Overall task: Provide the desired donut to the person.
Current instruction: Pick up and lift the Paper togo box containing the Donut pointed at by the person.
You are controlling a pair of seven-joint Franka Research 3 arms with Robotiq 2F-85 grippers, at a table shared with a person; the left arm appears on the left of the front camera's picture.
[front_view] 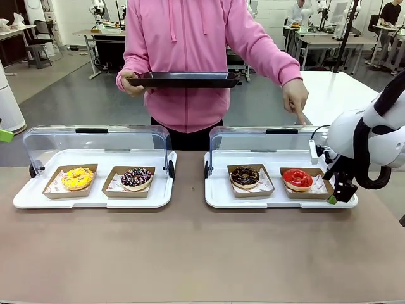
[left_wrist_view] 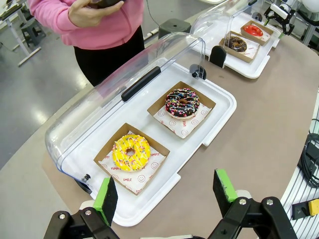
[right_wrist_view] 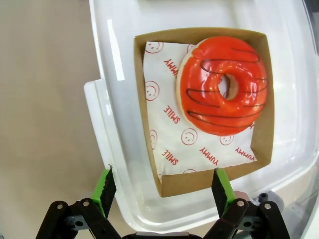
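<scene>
The right gripper has its 2 green pads spread wide with nothing between them. It hangs above the near edge of the red donut's cardboard tray, the pads reaching about as wide as the tray's near wall. In the front view this gripper sits just beside the red donut, at its right front corner.

The red donut, glazed with thin dark stripes, lies on printed paper inside that cardboard tray. The tray rests at the right end of a white display tray whose clear lid stands open behind the donut. A chocolate donut sits in its own cardboard tray just left of the red donut.

Behind the lid, above the red donut, the person in pink points 1 finger of a hand downward. The other hand holds a black tray level, up and to the left of the red donut.

The left gripper is well apart from the red donut, its pads also wide and empty. It hovers high off to the left of a second white tray. That tray holds a yellow donut and a sprinkled chocolate donut, both far left of the red donut.
</scene>
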